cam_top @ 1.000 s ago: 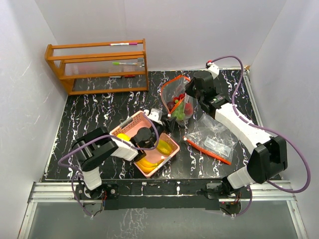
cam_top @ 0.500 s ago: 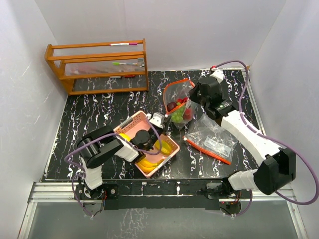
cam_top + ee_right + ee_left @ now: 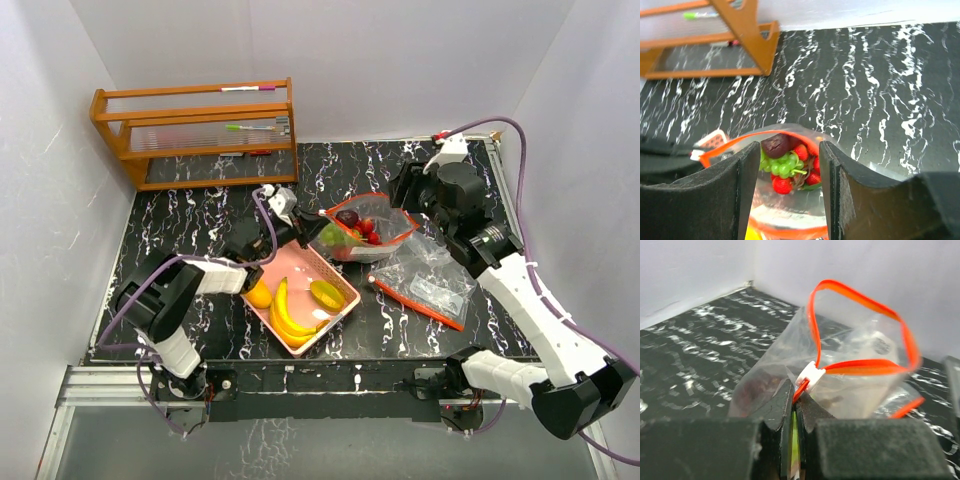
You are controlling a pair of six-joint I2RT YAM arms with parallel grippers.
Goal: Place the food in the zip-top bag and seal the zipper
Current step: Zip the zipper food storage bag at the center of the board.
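Note:
The zip-top bag [image 3: 375, 245] lies open at mid-table, its orange zipper rim [image 3: 860, 365] forming a loop. Inside it are red strawberries [image 3: 782, 185], green grapes [image 3: 782, 165] and a dark purple piece [image 3: 775, 145]. My left gripper [image 3: 795, 392] is shut on the bag's zipper edge just below the white slider [image 3: 812, 375]; from above the left gripper [image 3: 297, 217] sits at the bag's left end. My right gripper [image 3: 789, 147] hangs open over the bag mouth with nothing clamped, at the bag's right [image 3: 407, 192]. A banana bunch [image 3: 285, 315], a mango-like fruit [image 3: 327, 293] and an orange fruit [image 3: 260, 296] lie in the pink basket [image 3: 300, 262].
A second, flat zip-top bag [image 3: 428, 285] lies to the right of the basket. A wooden rack [image 3: 195, 130] with pens stands at the back left. White walls enclose the black marbled table [image 3: 190, 215].
My left gripper has shut on the bag's zipper edge. My right gripper let go of the bag, opened and drew back to the right. The bag now lies lower and wider.

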